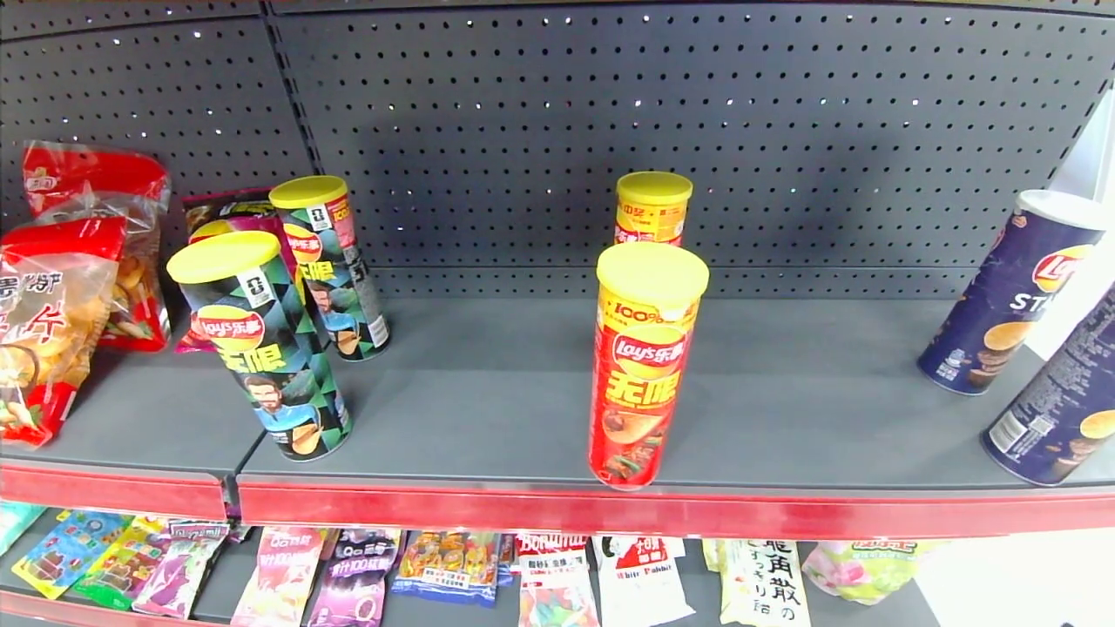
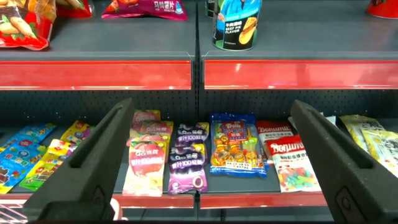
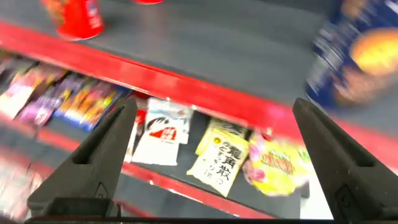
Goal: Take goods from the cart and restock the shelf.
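On the grey shelf a red chip can with a yellow lid stands at the front edge, and a second yellow-lidded can stands behind it. Two green-and-black cans stand to the left, and two dark blue cans to the right. My left gripper is open and holds nothing, facing the lower shelf's candy packets. My right gripper is also open with nothing between its fingers, in front of the red shelf edge, with the red can and a blue can beyond.
Snack bags fill the shelf's left end. The lower shelf holds a row of several flat packets. A perforated back panel closes the shelf behind. Bare shelf lies between the red can and the blue cans.
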Tool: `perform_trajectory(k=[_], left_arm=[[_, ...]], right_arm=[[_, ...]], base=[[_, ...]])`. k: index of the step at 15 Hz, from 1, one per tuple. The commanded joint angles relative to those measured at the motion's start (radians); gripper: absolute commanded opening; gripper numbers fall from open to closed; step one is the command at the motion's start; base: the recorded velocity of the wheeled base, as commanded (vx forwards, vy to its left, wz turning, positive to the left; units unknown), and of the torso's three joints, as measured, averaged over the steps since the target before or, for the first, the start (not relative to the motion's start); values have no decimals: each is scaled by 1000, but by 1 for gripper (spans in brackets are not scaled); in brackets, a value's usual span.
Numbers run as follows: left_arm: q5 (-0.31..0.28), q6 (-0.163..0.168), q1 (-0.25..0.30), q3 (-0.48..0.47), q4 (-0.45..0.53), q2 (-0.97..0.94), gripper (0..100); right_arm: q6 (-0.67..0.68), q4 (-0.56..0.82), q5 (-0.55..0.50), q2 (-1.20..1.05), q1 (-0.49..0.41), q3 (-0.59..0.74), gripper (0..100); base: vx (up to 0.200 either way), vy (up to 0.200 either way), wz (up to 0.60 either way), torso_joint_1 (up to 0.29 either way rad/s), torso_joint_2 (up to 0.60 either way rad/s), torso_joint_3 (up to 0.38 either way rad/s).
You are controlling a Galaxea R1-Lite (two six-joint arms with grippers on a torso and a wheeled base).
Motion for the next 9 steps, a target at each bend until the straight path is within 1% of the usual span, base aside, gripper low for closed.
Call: perform_trajectory(k=[1,2,4,5,6,8,9], left_arm=[[0,0,0,0,0,0,100],[0,0,0,0,0,0,100],[0,0,0,0,0,0,100],[0,0,0,0,0,0,100],[0,0,0,0,0,0,100],[0,0,0,0,0,0,100],[0,0,0,0,0,0,100]], right_arm=[[42,63,14,-236,-122,68,100],[45,43,-24,-236,-122,101,100],[60,17,-178,-238,-122,162,100],[104,24,-210,-236,-122,162,100],[152,79,-227,-236,-122,159,100],[126,67,-210,-236,-121,160,100],[118,66,-187,-248,-99,162,100]], base=[[0,0,0,0,0,0],[0,0,0,0,0,0],[0,0,0,0,0,0],[0,0,0,0,0,0],[0,0,0,0,0,0],[0,0,0,0,0,0],[0,0,0,0,0,0]])
